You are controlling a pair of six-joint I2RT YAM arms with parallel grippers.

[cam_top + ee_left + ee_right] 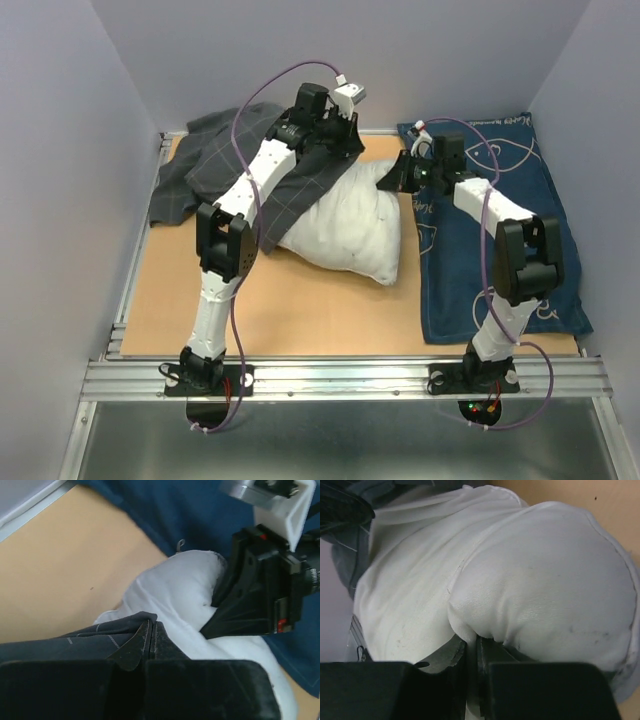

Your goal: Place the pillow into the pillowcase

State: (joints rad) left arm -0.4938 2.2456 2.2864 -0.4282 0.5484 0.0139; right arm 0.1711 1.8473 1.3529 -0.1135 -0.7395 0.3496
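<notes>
The white pillow (352, 228) lies mid-table, its far left part under the dark grey grid pillowcase (230, 160). My left gripper (350, 140) is shut on the pillowcase's edge (100, 637) at the pillow's far side; the pillow (175, 590) bulges just beyond its closed fingers (150, 635). My right gripper (400, 172) is shut on a fold of the pillow (520, 580) at its far right corner, with white fabric pinched between the fingers (472, 652). The right gripper shows in the left wrist view (250, 600), pressed against the pillow.
A navy blue cloth with white fish drawings (500, 240) covers the table's right side, partly under the right arm. The pillowcase's loose end bunches at the far left corner (175, 190). Bare wooden tabletop (320, 310) lies in front. Grey walls enclose the back and sides.
</notes>
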